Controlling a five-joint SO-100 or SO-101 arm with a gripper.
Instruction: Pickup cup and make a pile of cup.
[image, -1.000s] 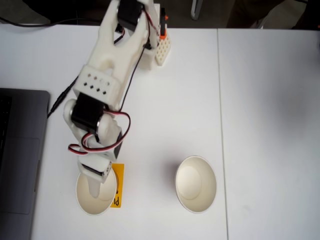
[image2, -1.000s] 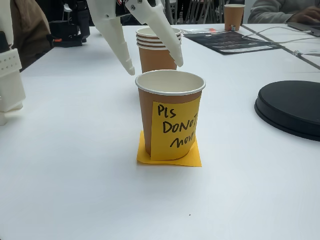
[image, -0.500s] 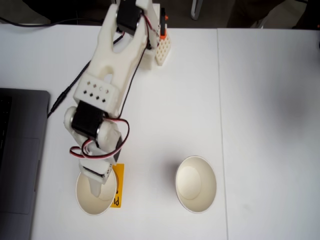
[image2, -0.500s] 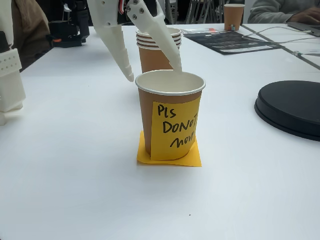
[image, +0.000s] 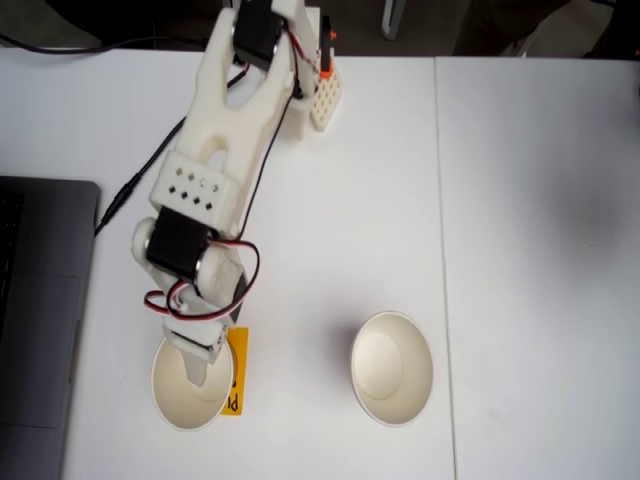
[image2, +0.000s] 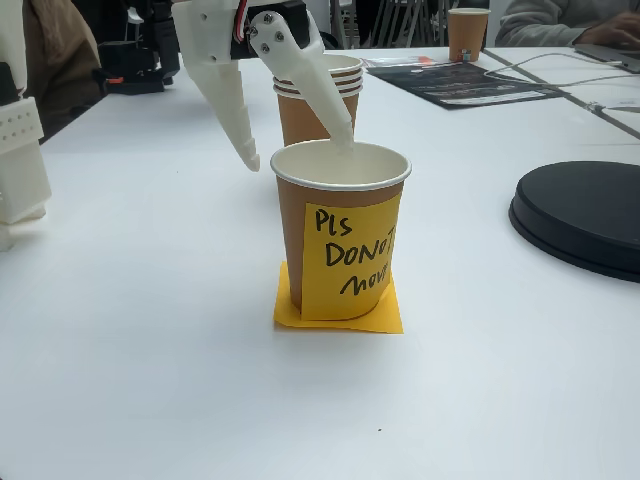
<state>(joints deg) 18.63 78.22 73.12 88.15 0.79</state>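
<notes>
Straddling the note-bearing paper cup (image2: 340, 235) rim near the desk's front edge, white two-finger gripper (image2: 295, 153) spread wide, one finger lowered inside since a second ago.

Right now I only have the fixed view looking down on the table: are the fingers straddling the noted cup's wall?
Observer: Yes. In a fixed view near table height, one finger dips inside the cup; the other hangs outside its wall, apart from it.
Operator: Is the gripper closed?
Observer: No, the gripper is open and the wall is not pinched.
Operator: Anything under the cup?
Observer: A flat yellow sticky note lies beneath its base.
</notes>
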